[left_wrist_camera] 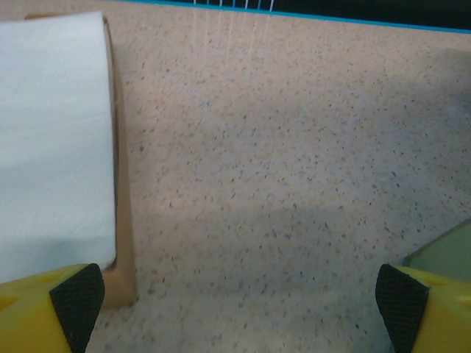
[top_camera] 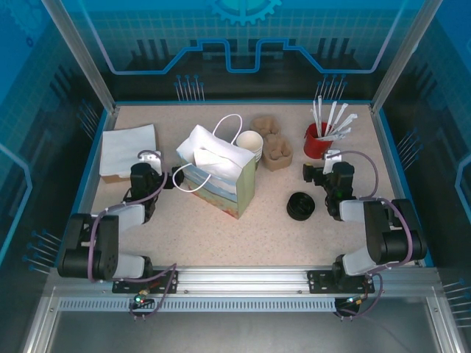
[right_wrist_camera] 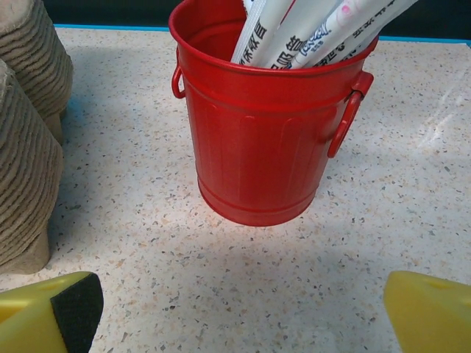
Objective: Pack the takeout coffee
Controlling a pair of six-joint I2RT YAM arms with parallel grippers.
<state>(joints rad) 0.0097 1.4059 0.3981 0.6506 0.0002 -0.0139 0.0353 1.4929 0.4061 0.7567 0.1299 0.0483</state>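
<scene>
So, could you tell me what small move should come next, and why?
Probably turn the right end effector leftward, off the red bucket toward the lidless cup behind the bag: it is open and empty, while the bag blocks the left end effector.

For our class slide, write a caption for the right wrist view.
Open right gripper facing a red bucket of paper-wrapped straws, ridged brown cardboard at left.

The table [left_wrist_camera: 294,184] is smooth and speckled like stone. The red bucket [right_wrist_camera: 257,140] near the far right corner looks like glossy painted metal. The brown trays [right_wrist_camera: 26,147] are rough, ribbed cardboard. The napkins [left_wrist_camera: 51,140] by the left edge are soft matt paper. The bag [top_camera: 221,184] is smooth paper.
</scene>
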